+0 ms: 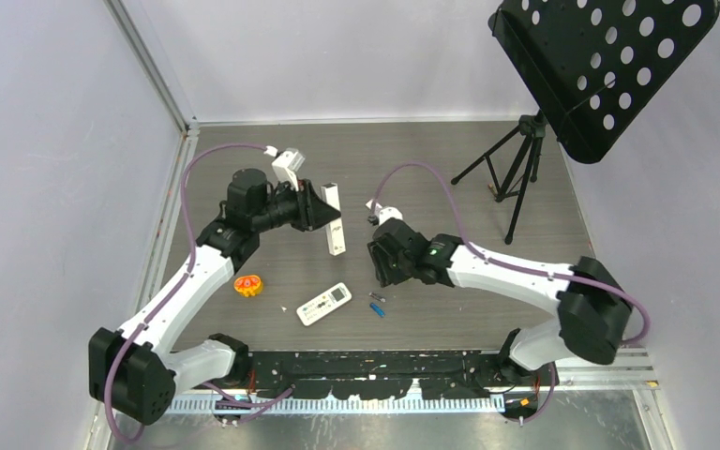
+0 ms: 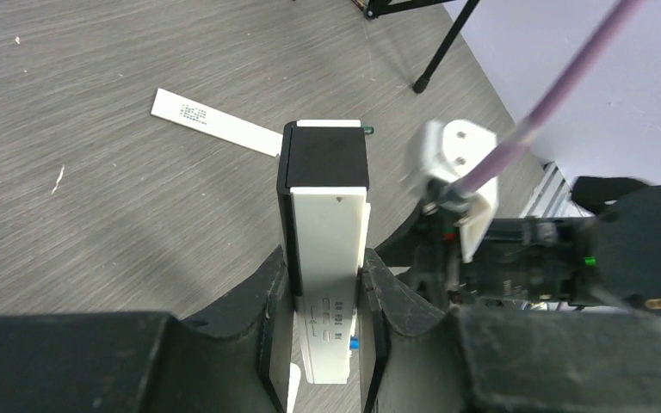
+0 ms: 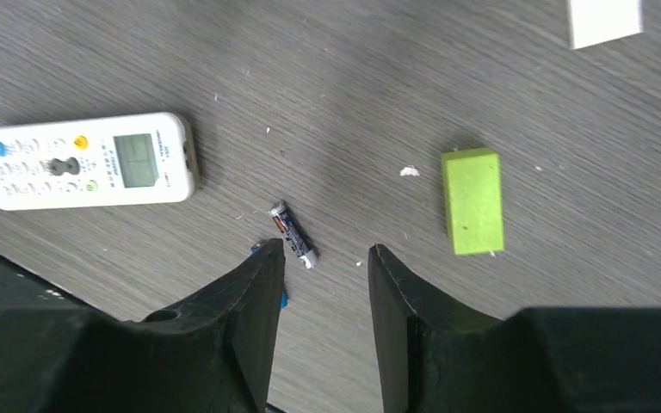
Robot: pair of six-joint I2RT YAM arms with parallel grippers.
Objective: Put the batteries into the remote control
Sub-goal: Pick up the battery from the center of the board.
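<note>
White remote (image 2: 331, 232) clamped in left end effector (image 2: 325, 271); right end effector (image 3: 325, 258) near battery (image 3: 293, 234).

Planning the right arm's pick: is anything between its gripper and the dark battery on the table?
Nothing visible does. The dark battery lies bare on the table just beyond the open right gripper. The green block sits apart to one side; the blue battery lies beside the dark one.

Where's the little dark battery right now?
In the right wrist view, the dark battery lies on the table between the white remote and the green block, ahead of the right gripper.
</note>
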